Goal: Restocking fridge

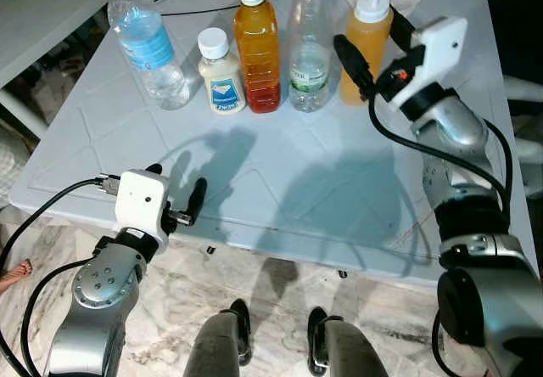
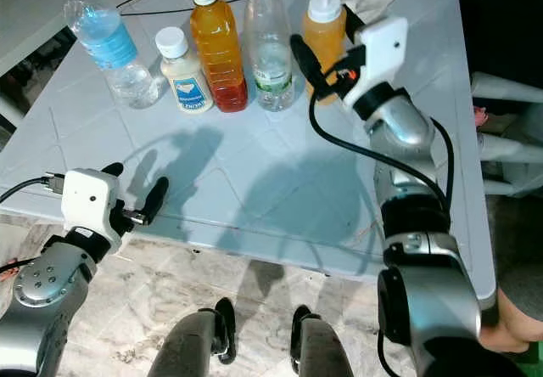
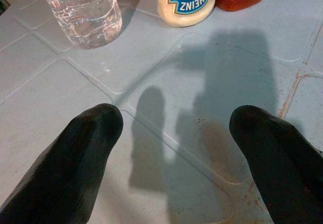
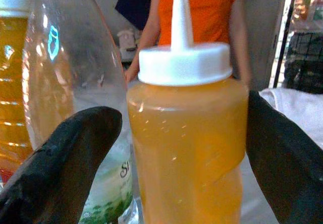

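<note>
The squeeze bottle (image 1: 365, 50) of orange liquid is seen standing on the white table (image 1: 280, 182) at 1 o'clock. It is flanked by the right gripper (image 4: 184, 153), fingers wide apart, not touching. A clear bottle (image 1: 309, 54) stands just beside it at 9 o'clock. The left gripper (image 3: 174, 153) is held wide over the table's near edge at 7 o'clock.
</note>
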